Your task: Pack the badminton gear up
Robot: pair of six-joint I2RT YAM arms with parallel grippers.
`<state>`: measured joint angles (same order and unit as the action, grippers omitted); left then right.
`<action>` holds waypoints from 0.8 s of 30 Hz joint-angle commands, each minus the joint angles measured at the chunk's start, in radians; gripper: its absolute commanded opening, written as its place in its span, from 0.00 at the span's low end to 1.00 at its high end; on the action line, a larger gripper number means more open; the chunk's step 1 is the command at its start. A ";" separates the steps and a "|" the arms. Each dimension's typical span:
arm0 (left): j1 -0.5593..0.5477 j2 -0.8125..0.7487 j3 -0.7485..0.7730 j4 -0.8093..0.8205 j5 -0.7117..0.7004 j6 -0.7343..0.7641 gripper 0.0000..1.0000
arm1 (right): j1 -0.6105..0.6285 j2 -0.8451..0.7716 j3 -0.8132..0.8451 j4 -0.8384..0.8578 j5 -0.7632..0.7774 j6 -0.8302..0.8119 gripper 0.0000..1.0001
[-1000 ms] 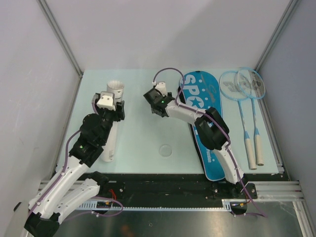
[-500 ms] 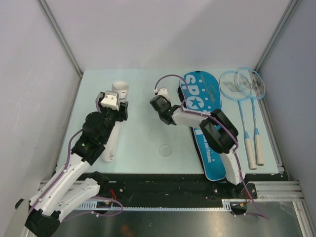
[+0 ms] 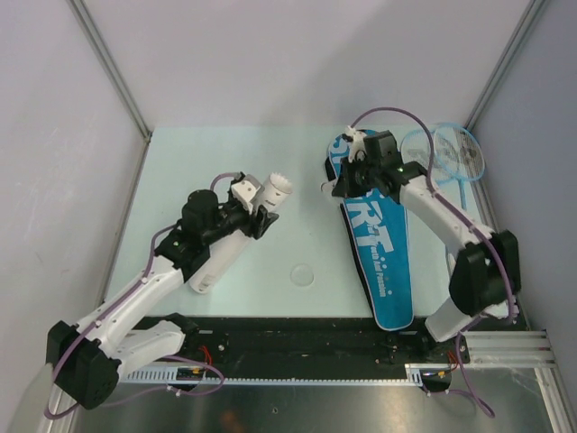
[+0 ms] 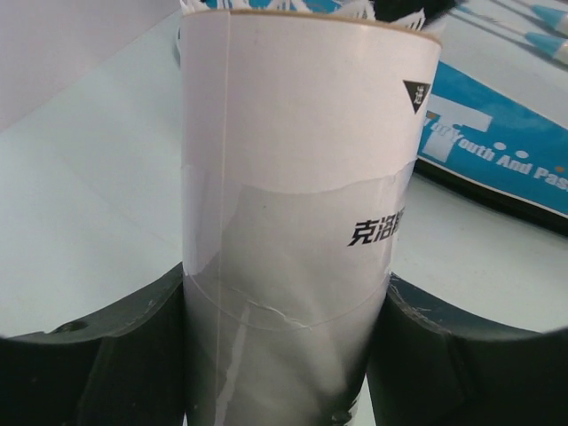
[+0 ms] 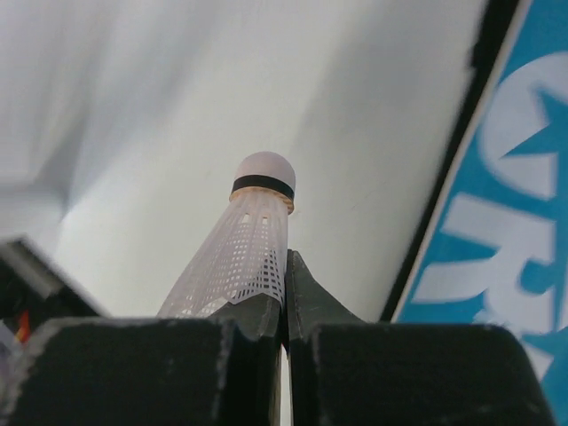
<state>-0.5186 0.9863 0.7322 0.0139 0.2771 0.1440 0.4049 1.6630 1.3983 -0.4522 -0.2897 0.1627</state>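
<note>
left gripper (image 3: 259, 215) clamped on white cylindrical tube (image 4: 293, 160), left of long blue SPORT racket bag (image 3: 383, 262), right gripper (image 5: 286, 302) pinched tight on small white shuttlecock (image 5: 248, 248), over bag's far end

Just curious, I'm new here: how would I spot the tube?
Start at the pale table, left half. The left gripper there holds a white tube. Unlike the flat blue bag to its right, it is round, with an open end.
</note>
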 commanded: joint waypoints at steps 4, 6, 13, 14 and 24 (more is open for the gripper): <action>-0.086 0.038 0.093 -0.067 0.052 0.088 0.12 | 0.026 -0.333 -0.064 -0.137 -0.344 -0.022 0.00; -0.119 0.051 0.133 -0.148 -0.010 0.137 0.09 | 0.019 -0.368 -0.062 -0.137 -0.396 -0.025 0.00; -0.161 0.028 0.131 -0.183 -0.030 0.166 0.08 | 0.005 -0.402 0.007 -0.259 -0.416 -0.061 0.00; -0.162 0.022 0.127 -0.184 -0.020 0.184 0.08 | 0.011 -0.396 0.020 -0.266 -0.440 -0.071 0.00; -0.233 -0.020 0.069 -0.170 0.013 0.289 0.05 | 0.158 -0.286 0.154 -0.373 -0.378 -0.123 0.00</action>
<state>-0.7204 1.0164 0.8127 -0.1909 0.2466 0.3012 0.5236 1.3544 1.4826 -0.7769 -0.6830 0.0677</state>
